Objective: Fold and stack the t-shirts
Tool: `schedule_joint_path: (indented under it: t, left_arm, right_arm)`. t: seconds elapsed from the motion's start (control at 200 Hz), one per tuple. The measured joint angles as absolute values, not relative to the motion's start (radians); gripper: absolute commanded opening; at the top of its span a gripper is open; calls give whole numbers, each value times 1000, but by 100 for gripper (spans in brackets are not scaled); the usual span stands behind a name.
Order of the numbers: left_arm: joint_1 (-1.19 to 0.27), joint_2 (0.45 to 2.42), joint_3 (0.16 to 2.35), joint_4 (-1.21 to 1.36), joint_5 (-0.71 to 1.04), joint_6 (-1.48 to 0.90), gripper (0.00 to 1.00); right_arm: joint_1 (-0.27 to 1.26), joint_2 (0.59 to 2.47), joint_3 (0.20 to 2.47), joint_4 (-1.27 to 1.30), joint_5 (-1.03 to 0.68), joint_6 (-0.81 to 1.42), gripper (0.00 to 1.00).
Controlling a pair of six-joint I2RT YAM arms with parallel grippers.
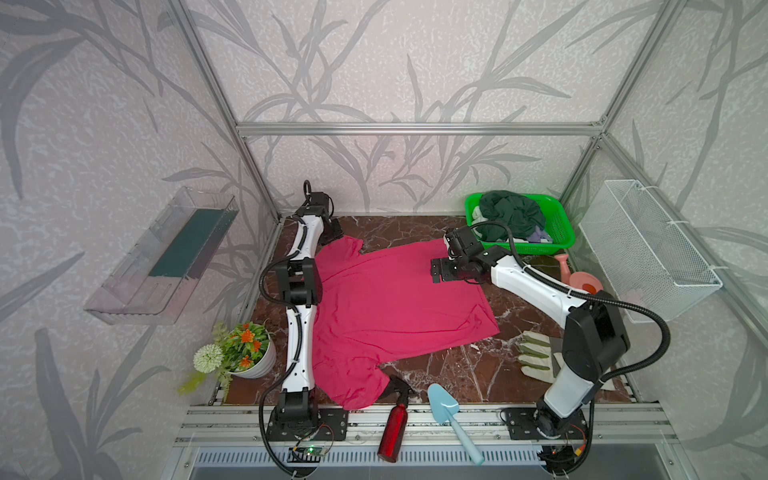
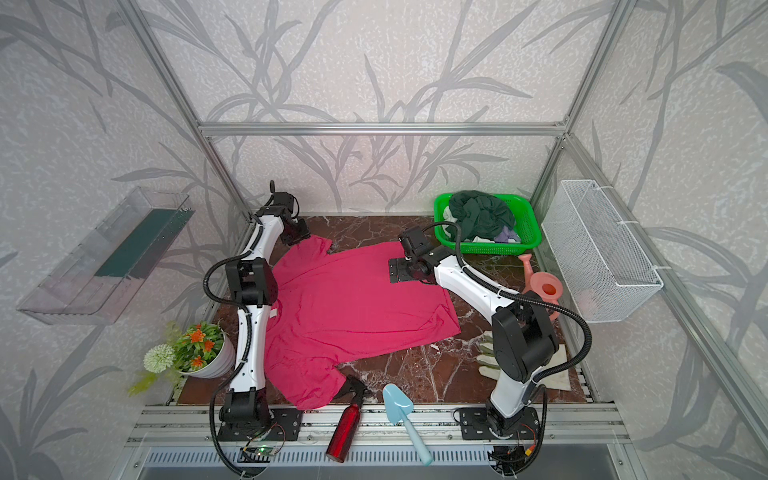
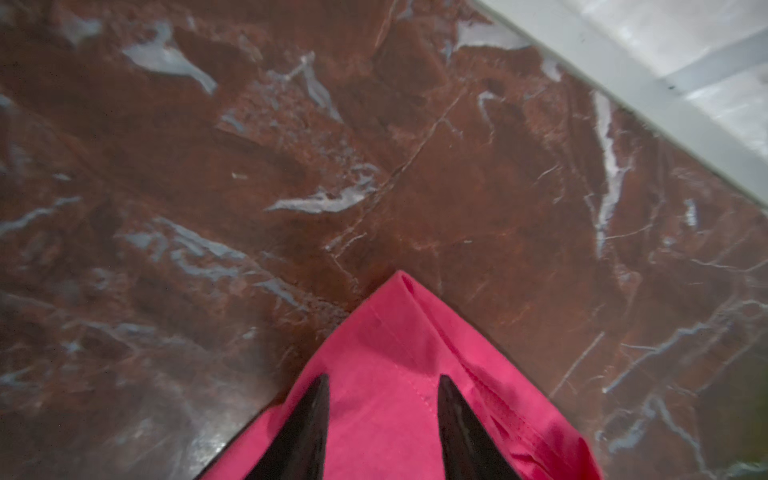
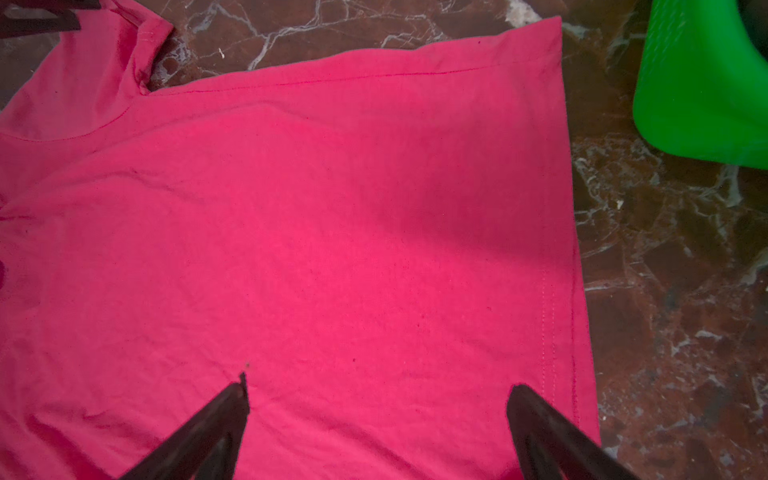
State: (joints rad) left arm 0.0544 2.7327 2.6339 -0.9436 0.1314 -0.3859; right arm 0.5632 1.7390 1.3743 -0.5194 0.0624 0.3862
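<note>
While the left arm (image 1: 300, 249) stretches away, left pincer (image 3: 384, 378) half-parted over the pink t-shirt (image 1: 395, 299), right pincer (image 4: 379, 381) hovers wide, empty.

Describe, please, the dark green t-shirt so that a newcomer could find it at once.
At the far right corner of the marbled table stands a bright green basket. The dark green t-shirt is heaped crumpled on top inside it, much darker than the pale cloth beneath.
</note>
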Motion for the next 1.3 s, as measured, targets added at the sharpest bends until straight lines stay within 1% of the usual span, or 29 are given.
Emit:
schedule_joint_path:
  t: [0.175,0.385,0.475,0.605,0.7,1.08,1.3]
  left_arm:
    - [46,2734,2638,-997,60,-406,41]
    - [54,2717,2614,-1056,15,-425,41]
    - [56,2659,2510,-1057,21,-429,41]
    - [54,2500,2232,-1017,39,-430,41]
    - [50,2453,2165,-1017,41,-430,41]
    - [48,2421,2225,-999,-52,-432,41]
    - [63,2508,2409,-1039,-80,-438,41]
  right_arm:
    - [563,1739,1337,-514,61,388,97]
    - [559,1715,1308,-500,49,392,97]
    - [558,1703,1303,-488,40,394,97]
    - [558,1688,1288,-469,23,397,97]
    - [558,1688,1287,-468,15,397,97]
    - [557,1686,1270,-457,7,396,97]
    - [557,1686,1261,-457,7,396,97]
